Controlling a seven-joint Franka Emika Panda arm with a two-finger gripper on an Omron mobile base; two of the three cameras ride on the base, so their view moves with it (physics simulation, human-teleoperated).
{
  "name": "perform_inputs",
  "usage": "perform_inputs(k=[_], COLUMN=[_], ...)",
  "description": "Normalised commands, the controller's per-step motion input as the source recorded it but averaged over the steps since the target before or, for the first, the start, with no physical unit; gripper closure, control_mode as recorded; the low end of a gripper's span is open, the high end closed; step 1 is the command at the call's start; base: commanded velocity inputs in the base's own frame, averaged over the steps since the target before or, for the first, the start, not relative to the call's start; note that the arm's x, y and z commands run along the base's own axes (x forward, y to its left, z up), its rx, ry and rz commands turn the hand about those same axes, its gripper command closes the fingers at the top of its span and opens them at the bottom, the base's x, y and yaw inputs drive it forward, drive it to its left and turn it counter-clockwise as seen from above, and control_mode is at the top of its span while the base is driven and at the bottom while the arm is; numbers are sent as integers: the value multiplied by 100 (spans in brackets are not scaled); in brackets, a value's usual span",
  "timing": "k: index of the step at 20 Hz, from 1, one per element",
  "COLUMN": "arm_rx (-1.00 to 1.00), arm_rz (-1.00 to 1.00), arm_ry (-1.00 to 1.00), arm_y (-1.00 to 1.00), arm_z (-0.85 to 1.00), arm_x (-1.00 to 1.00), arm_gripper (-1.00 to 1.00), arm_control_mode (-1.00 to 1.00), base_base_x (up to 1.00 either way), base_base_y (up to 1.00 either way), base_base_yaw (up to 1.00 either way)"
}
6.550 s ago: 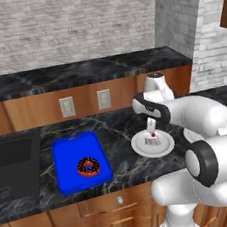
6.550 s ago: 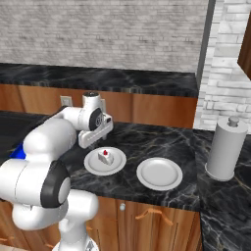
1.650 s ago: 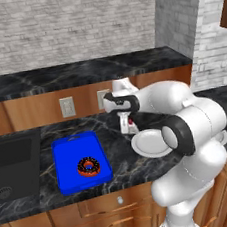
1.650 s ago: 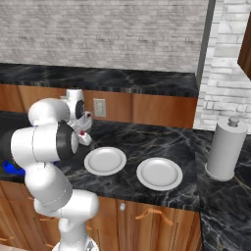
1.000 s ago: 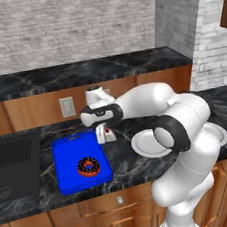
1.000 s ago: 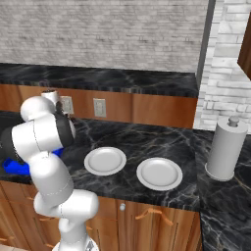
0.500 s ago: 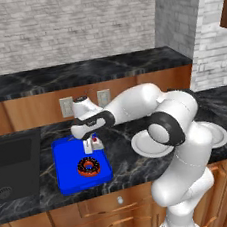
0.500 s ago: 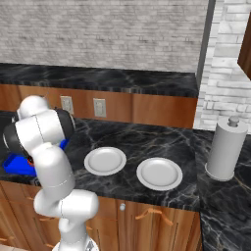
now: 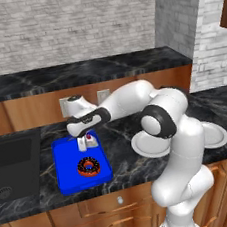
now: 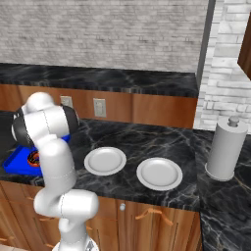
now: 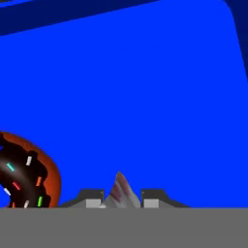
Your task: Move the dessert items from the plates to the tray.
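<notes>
Fingers [image 11: 95, 197] of mine are pinched on the cake piece [image 11: 119, 191]: in the hand view the 2 dark tips stand on either side of its whitish wedge, close together, with the wedge between them. From the left base view my gripper [image 9: 84, 144] hangs over the far part of the tray [image 9: 67, 171], pointing down, and the cake piece [image 9: 91, 140] with its red cherry shows at the fingers' right side, low over the blue surface. Whether the cake's underside touches the tray, I cannot tell.

Donut [image 9: 88, 166]: lies flat on the tray, on the near side of my gripper and just beside it. In the hand view the donut [image 11: 25, 179] sits at lower left, dark glaze with coloured sprinkles and an orange-red rim, apart from the fingers, blue tray floor [image 11: 145, 97] around it.

Tray: on the dark marble counter [image 9: 126, 157], long side running near to far, just right of the sink basin [image 9: 11, 168]. In the right base view a blue corner of the tray [image 10: 14, 162] and a bit of the donut [image 10: 33, 157] show behind my arm.

Plates: 2 white plates lie on the counter to the right of the tray, well apart from it. The left plate [image 10: 105, 161] and the right plate [image 10: 159, 173] sit side by side, not touching. Both are bare.

Paper towel roll [image 10: 225, 149] stands upright at the far right of the counter. 2 wall outlets [image 10: 100, 107] are set in the wood panel behind.
</notes>
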Motion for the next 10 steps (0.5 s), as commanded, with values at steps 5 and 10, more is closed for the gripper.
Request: perform_inputs(k=[5,10], arm_rx=[0,0], arm_rz=[0,0], arm_ry=[0,0], arm_y=[14,15], arm_z=[-6,-16], arm_x=[19,18], arm_gripper=[100,100], arm_control_mode=[-100,-100], base_base_x=[0,0], base_base_y=[0,0], base_base_yaw=[0,0])
